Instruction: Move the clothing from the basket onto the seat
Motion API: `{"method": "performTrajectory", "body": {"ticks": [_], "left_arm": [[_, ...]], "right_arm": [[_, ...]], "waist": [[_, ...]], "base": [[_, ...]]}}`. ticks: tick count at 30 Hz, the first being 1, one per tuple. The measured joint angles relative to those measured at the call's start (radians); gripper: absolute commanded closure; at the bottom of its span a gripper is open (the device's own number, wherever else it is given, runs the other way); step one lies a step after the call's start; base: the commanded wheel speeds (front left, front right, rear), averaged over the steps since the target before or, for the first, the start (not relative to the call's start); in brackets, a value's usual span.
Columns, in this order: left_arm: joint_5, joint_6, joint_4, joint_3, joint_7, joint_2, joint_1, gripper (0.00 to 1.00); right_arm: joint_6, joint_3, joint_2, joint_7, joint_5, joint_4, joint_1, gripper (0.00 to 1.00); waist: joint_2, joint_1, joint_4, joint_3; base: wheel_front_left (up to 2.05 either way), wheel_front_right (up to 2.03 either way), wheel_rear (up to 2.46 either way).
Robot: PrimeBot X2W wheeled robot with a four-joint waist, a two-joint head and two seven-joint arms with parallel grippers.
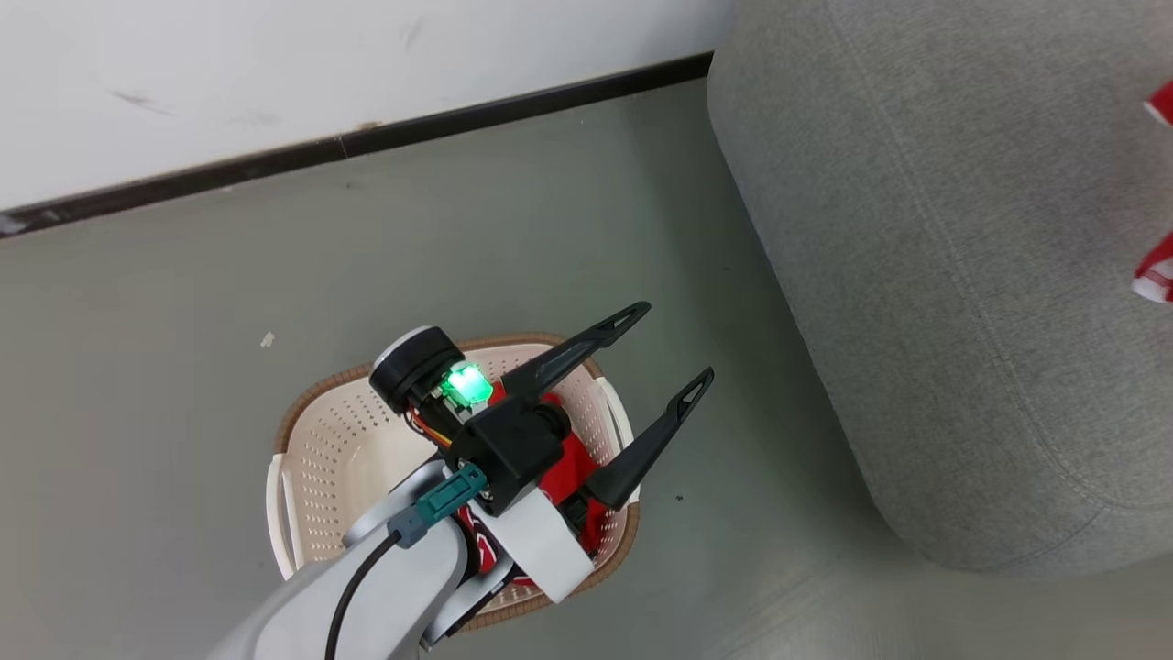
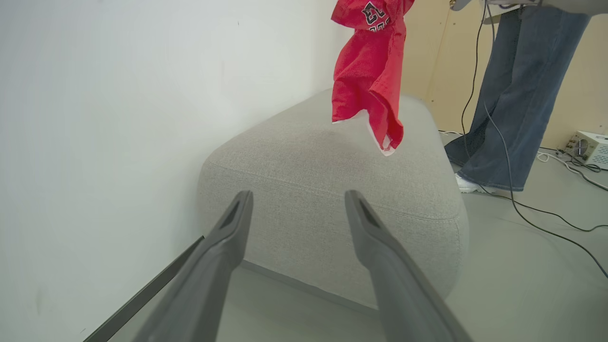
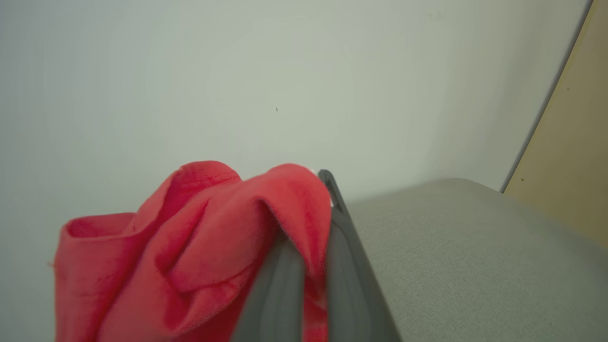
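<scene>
R gripper [image 3: 328,186] pinched tight on red white-trimmed jersey [image 2: 368,80], dangling it over big grey woven sofa seat [image 2: 304,156], prob for drop; L gripper [image 1: 674,344] spread wide, empty, poised over cream perforated plastic basket [image 1: 316,458] w/ more red fabric [image 1: 570,469] in it

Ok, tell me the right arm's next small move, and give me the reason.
Probably lower the right gripper a little toward the seat before opening. It is shut on a red garment that hangs bunched over the seat's top, so a short descent should lay it down rather than drop it. More red clothing lies in the basket below the open left gripper.
</scene>
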Motion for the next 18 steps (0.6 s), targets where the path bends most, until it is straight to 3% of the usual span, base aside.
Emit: {"method": "performTrajectory", "body": {"ticks": [18], "left_arm": [[0.028,-0.011,-0.021,-0.025,0.026,0.006,-0.072,0.00]], "right_arm": [[0.000,-0.066,0.122,-0.056,0.012,0.174,0.150,1.00]], "waist": [[0.0000,0.0000,0.027,0.128]], "base": [[0.00,0.00,0.00]]}}
